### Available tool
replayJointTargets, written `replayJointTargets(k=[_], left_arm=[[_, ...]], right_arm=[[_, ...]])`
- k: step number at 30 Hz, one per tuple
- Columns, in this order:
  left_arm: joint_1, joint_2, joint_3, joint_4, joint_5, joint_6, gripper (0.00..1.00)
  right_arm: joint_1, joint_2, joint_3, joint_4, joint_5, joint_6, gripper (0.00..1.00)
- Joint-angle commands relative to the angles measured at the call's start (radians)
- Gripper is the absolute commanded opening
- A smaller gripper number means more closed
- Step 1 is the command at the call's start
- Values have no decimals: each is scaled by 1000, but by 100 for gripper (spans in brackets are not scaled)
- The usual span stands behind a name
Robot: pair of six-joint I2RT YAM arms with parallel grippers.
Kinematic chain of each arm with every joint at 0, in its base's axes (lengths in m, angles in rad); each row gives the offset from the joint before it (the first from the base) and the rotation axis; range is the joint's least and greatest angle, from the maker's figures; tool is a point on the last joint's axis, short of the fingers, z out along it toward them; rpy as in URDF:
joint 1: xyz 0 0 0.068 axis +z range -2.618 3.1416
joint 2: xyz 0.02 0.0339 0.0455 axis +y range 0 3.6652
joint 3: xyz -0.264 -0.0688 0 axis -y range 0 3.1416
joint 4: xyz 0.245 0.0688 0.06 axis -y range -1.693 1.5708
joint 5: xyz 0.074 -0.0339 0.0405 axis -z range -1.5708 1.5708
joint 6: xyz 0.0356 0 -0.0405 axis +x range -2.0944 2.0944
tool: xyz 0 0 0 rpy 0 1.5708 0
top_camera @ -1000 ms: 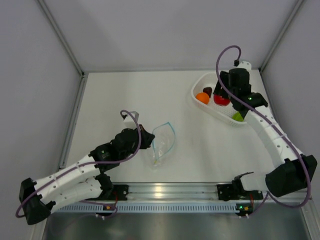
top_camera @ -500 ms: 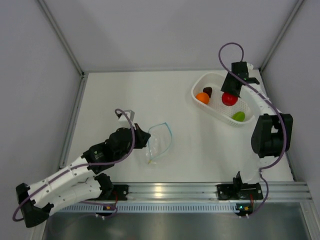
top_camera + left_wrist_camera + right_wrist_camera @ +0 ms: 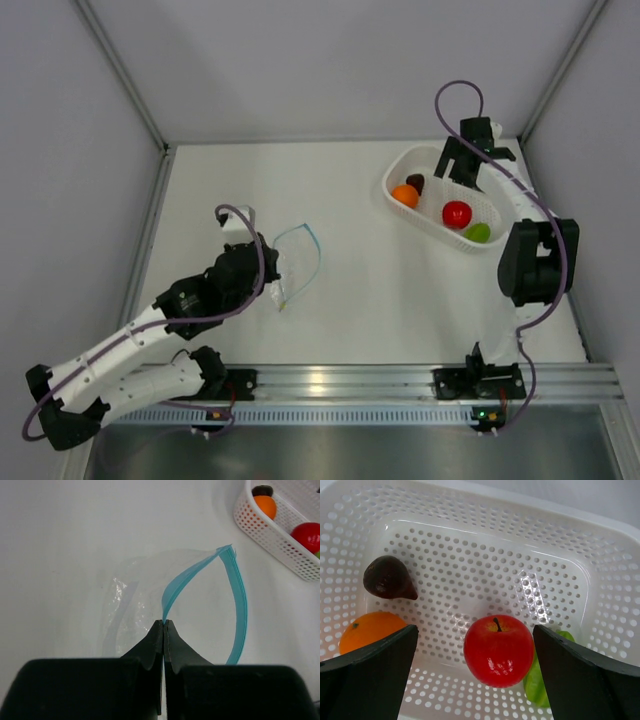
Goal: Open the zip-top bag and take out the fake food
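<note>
The clear zip-top bag (image 3: 296, 262) hangs open above the table, its blue zip strip (image 3: 235, 600) spread in a loop. My left gripper (image 3: 164, 622) is shut on one side of the strip; it also shows in the top view (image 3: 270, 275). My right gripper (image 3: 475, 630) is open above the white basket (image 3: 420, 215), and appears in the top view (image 3: 462, 165). The red apple (image 3: 498, 650), orange piece (image 3: 367, 630), dark maroon piece (image 3: 387, 578) and green piece (image 3: 540, 682) lie in the basket. The bag looks empty.
The basket (image 3: 270, 532) stands at the back right, close to the right wall frame (image 3: 560, 70). A metal rail (image 3: 330, 385) runs along the near edge. The left wall frame (image 3: 140, 250) borders the table.
My right gripper has let go of the red apple into the basket and drawn back toward the far wall. My left gripper has pulled the bag to the left.
</note>
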Motion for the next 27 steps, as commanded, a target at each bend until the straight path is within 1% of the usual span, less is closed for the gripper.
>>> replayJointTargets(k=[1, 3, 4, 5, 6, 7, 8, 9, 10, 11, 13, 14, 15, 16, 17, 18, 19, 20, 22, 23, 24, 25, 26, 27], left_arm=[[1, 36, 77, -88, -216, 53, 0], [13, 67, 118, -152, -294, 50, 0], [19, 79, 135, -189, -373, 38, 0], [42, 103, 157, -226, -403, 7, 0], [58, 116, 172, -268, -426, 1, 0], [76, 125, 184, -267, -429, 10, 0], [120, 133, 189, -266, -429, 30, 0], [145, 156, 194, -267, -429, 41, 0], [166, 171, 201, -266, -430, 53, 0], [205, 186, 206, -267, -441, 76, 0], [242, 258, 221, -264, -449, 97, 0], [277, 295, 250, -264, -450, 113, 0], [294, 326, 267, -263, -449, 122, 0], [306, 399, 287, -264, -446, 131, 0], [324, 435, 331, -263, -450, 134, 0], [328, 468, 352, -261, -447, 130, 0], [332, 545, 378, -263, -437, 127, 0], [343, 580, 404, -261, -423, 110, 0], [357, 659, 488, -261, -362, 104, 0], [364, 733, 513, -261, -351, 101, 0], [366, 766, 561, -258, -345, 96, 0], [366, 797, 582, -258, -351, 93, 0], [368, 861, 606, -257, -349, 90, 0], [369, 884, 641, -257, -342, 88, 0]], right_arm=[[-9, -77, 36, -17, -2, -4, 99], [-8, -122, 21, -18, -16, 9, 99], [-9, -140, -1, -13, -37, 19, 99], [-11, -175, -15, -7, -65, 28, 99], [-14, -194, -28, 7, -149, 52, 99], [-32, -220, -62, 18, -222, 65, 99], [-49, -232, -82, 31, -310, 72, 99], [-57, -248, -101, 45, -424, 101, 99], [-96, -266, -152, 85, -459, 111, 100], [-114, -316, -177, 103, -471, 121, 99], [-115, -378, -251, 145, -472, 132, 99], [-115, -445, -271, 148, -472, 134, 99], [-115, -479, -288, 144, -462, 134, 99], [-115, -514, -323, 147, -462, 137, 99], [-114, -588, -341, 157, -468, 138, 99], [-111, -623, -358, 156, -472, 140, 100], [-108, -657, -381, 151, -472, 135, 99], [-95, -717, -386, 128, -472, 129, 99], [-76, -763, -377, 81, -455, 103, 99], [-65, -800, -375, 62, -447, 91, 99], [-33, -818, -371, 21, -438, 76, 100], [-14, -835, -371, 9, -444, 71, 99], [-6, -869, -371, -4, -456, 57, 99], [3, -886, -380, -19, -493, 57, 99]])
